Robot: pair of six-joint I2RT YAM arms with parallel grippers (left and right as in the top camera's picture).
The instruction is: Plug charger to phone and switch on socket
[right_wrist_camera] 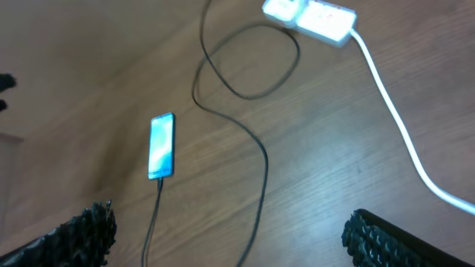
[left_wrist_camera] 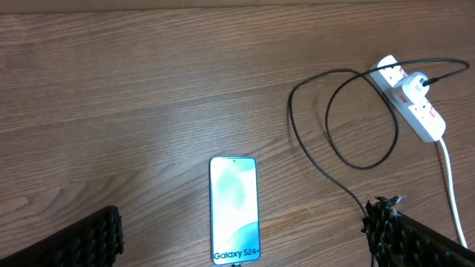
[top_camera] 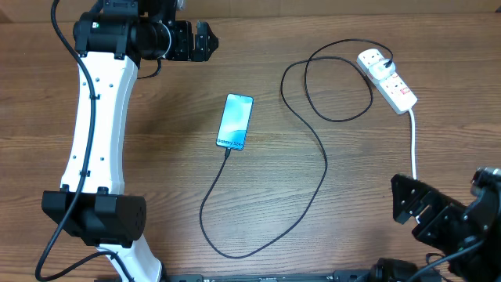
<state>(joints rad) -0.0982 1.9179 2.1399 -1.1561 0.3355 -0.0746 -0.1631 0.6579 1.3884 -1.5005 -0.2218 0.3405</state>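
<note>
L arm (top_camera: pixel 98 117) over wood-grain table (top_camera: pixel 156 196), phone (top_camera: pixel 236 121) flat

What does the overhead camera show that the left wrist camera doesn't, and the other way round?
Only overhead: both arms, the left pincer and right pincer, and the charger cable looping down and back up to the bottom edge of the phone. Only left wrist: its own ribbed finger pads close up at the lower corners, set wide apart, and the Galaxy S24+ lettering readable. Both: the phone face up, the white power strip with a white plug in it, the cable's coil beside it, and the strip's white lead.
</note>
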